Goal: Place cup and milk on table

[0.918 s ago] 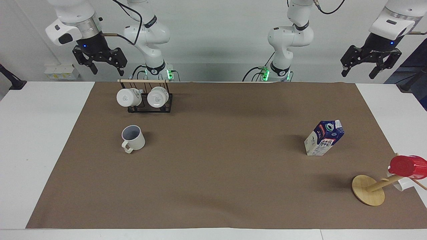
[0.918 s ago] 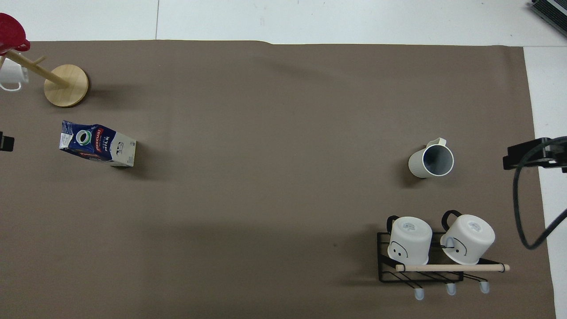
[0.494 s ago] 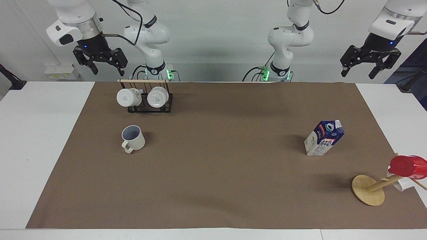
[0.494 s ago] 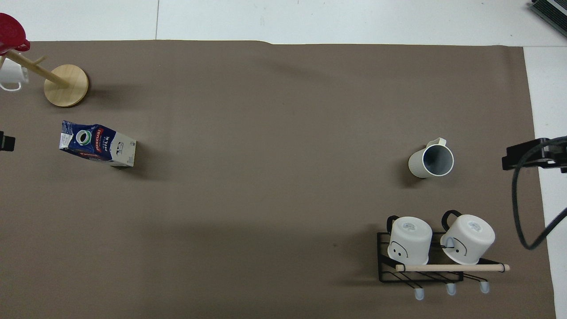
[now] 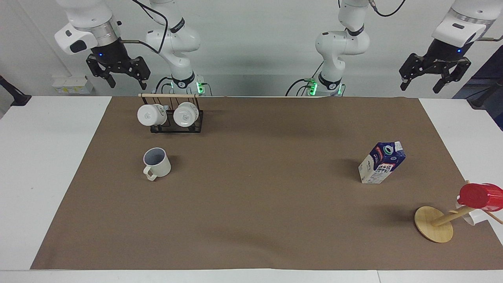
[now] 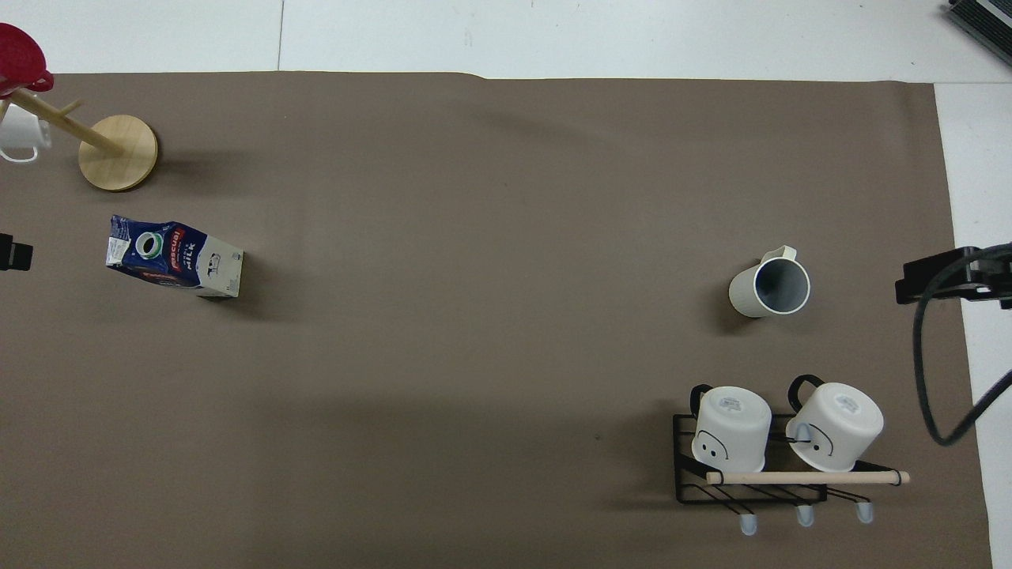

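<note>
From above I see the brown mat (image 6: 506, 316) covering most of the white table (image 6: 617, 35). I take the carton of milk (image 6: 174, 267) as my landmark: it stands on the mat toward the left arm's end. Farther from the robots than the carton stands a wooden mug tree (image 6: 117, 152), with a red cup (image 6: 20, 62) and a small white mug (image 6: 17, 134) on its pegs. Well apart from the carton, toward the right arm's end, the cream cup (image 6: 768, 286) stands upright, its mouth open to me. Nearer to the robots than that cup sits a black wire rack (image 6: 759, 466) holding two white mugs (image 6: 731, 427) upside down.
</note>
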Motion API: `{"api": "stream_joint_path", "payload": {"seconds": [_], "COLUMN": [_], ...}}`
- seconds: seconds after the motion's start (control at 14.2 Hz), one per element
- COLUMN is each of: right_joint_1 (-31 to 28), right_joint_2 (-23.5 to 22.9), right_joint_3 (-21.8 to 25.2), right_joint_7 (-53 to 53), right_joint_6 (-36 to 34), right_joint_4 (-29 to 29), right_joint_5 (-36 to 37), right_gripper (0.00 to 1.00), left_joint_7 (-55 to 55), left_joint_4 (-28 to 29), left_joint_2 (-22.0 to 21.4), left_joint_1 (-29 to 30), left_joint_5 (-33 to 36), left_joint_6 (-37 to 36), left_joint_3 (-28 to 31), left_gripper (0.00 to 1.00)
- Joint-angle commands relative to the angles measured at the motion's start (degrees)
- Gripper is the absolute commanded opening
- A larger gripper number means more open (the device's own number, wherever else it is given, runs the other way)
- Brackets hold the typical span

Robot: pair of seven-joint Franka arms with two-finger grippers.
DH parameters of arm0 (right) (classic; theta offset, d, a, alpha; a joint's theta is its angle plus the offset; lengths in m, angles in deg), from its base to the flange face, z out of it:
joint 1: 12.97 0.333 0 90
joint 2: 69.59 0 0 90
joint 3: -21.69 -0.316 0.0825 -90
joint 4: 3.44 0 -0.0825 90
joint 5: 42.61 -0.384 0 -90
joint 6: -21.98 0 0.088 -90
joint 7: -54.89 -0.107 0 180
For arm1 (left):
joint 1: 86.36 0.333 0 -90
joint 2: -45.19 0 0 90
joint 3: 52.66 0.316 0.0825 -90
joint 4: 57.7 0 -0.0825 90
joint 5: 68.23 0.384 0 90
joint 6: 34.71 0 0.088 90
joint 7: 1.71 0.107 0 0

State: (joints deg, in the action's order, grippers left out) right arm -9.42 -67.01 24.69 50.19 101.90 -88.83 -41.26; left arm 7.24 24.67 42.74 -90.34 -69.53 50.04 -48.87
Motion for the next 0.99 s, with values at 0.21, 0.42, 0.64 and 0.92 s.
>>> {"api": "stream_joint_path", "payload": {"seconds": [0.21, 0.42, 0.64, 0.92], "right_joint_1": [-1.0, -0.21, -0.21, -0.21], "right_joint_2": [1.1, 1.19, 1.8, 2.42], "right_joint_3": [0.26, -0.01, -0.01, -0.01], "right_joint_7": [0.65, 0.38, 0.21, 0.03], "right_joint_6": [-0.03, 0.85, 1.73, 1.91], "right_joint_4": [-1.18, -1.53, -2.76, -3.64], "right_joint_5": [-0.91, -0.91, -0.91, -0.91], "right_gripper": [1.0, 1.0, 1.0, 1.0], "left_joint_7": [-0.42, -0.51, -0.42, -0.42], "left_joint_4": [0.95, 1.04, 1.04, 1.13], "left_joint_2": [-0.89, -0.89, -0.89, -0.98], "left_joint_1": [-0.51, -0.5, -0.5, -0.5], "left_joint_5": [0.5, 0.5, 0.5, 0.5], "left_joint_6": [-0.37, -0.46, -0.46, -0.46], "left_joint_3": [0.34, 0.34, 0.34, 0.34], "left_gripper": [1.0, 1.0, 1.0, 1.0]}}
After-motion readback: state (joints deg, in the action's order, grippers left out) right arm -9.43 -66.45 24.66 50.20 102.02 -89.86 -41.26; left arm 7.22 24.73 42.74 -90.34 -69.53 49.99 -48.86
